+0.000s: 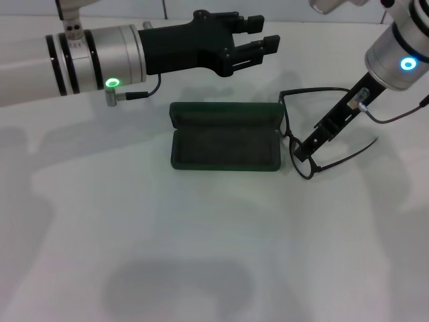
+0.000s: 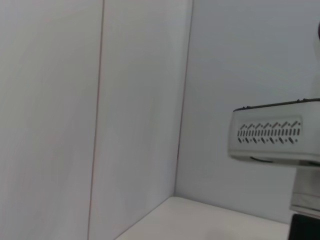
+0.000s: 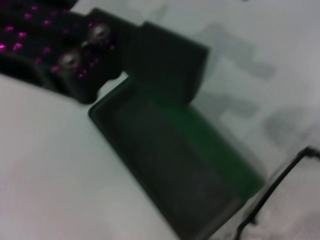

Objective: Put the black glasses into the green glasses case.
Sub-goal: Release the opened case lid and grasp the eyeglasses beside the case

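The case (image 1: 224,137) lies open on the table (image 1: 134,235), its lid standing up along the far edge and its lined tray bare. The glasses (image 1: 315,131) are not in it yet: they sit just beside its right end, temples unfolded and spread away from the case. So the placing itself is all still to do, and so is my hold.

My right gripper (image 1: 301,153) reaches down onto the frame's front, close to the case's right end. Its fingers are still wide open at the frame. My left gripper (image 1: 261,35) hovers above and behind the case, fingers parted, holding nothing and touching nothing.
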`<act>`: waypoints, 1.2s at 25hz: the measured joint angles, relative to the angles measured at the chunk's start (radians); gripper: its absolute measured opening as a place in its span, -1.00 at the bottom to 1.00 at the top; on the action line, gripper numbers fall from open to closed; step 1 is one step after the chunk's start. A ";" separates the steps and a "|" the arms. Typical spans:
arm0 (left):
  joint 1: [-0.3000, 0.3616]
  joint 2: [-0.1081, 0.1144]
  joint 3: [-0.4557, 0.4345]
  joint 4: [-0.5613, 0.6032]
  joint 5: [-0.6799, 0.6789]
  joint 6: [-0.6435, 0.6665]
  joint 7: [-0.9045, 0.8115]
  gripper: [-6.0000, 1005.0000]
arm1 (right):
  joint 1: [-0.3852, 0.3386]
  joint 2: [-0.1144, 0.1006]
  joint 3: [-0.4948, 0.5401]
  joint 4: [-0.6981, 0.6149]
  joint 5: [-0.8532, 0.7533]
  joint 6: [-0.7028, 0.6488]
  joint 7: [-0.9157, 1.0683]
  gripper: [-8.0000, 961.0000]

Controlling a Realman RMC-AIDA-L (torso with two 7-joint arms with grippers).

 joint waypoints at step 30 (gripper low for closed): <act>0.011 0.001 0.000 -0.009 0.032 -0.003 0.011 -0.06 | -0.082 -0.012 -0.154 0.003 -0.011 0.246 0.006 0.82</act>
